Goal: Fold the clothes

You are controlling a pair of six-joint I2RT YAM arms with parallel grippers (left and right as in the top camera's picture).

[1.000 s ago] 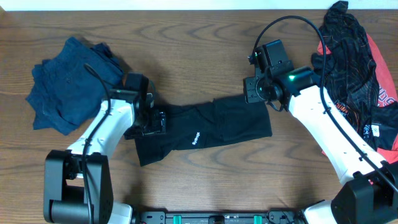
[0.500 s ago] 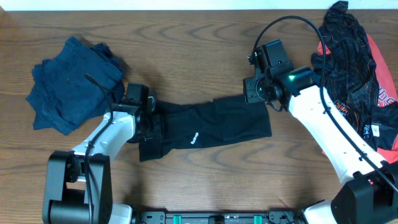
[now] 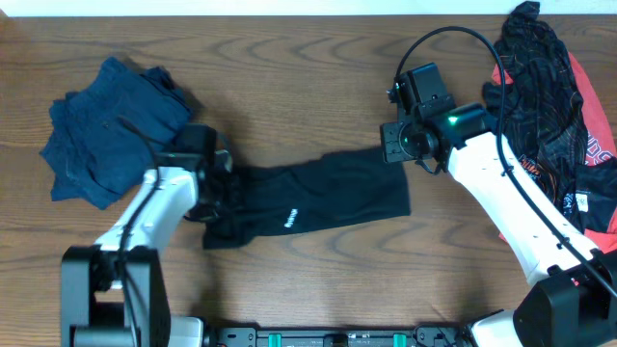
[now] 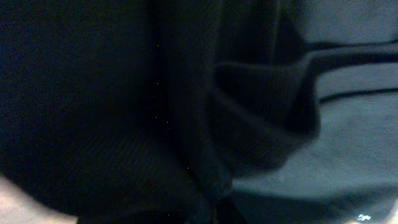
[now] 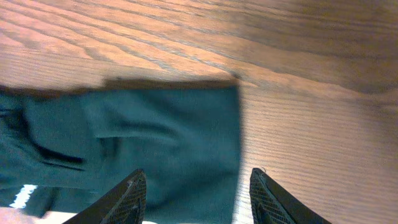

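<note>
A black garment (image 3: 318,198) with a small white logo lies stretched across the middle of the table. My left gripper (image 3: 220,193) is shut on its bunched left end. The left wrist view holds only dark folds of that black garment (image 4: 261,118), pressed close, and my fingers are hidden there. My right gripper (image 3: 400,152) hovers over the garment's right end, open and holding nothing. In the right wrist view the black garment (image 5: 149,143) lies under the right gripper (image 5: 198,183), its straight edge just inside the right fingertip (image 5: 264,190).
A folded pile of blue clothes (image 3: 111,125) sits at the back left. A heap of black and red clothes (image 3: 554,106) lies along the right edge. Bare wooden table (image 3: 308,87) lies behind the garment and in front of it.
My left gripper has shut on the garment's left end and drawn it leftward, so the cloth has slid and stretched a little to the left. The right arm has not moved.
</note>
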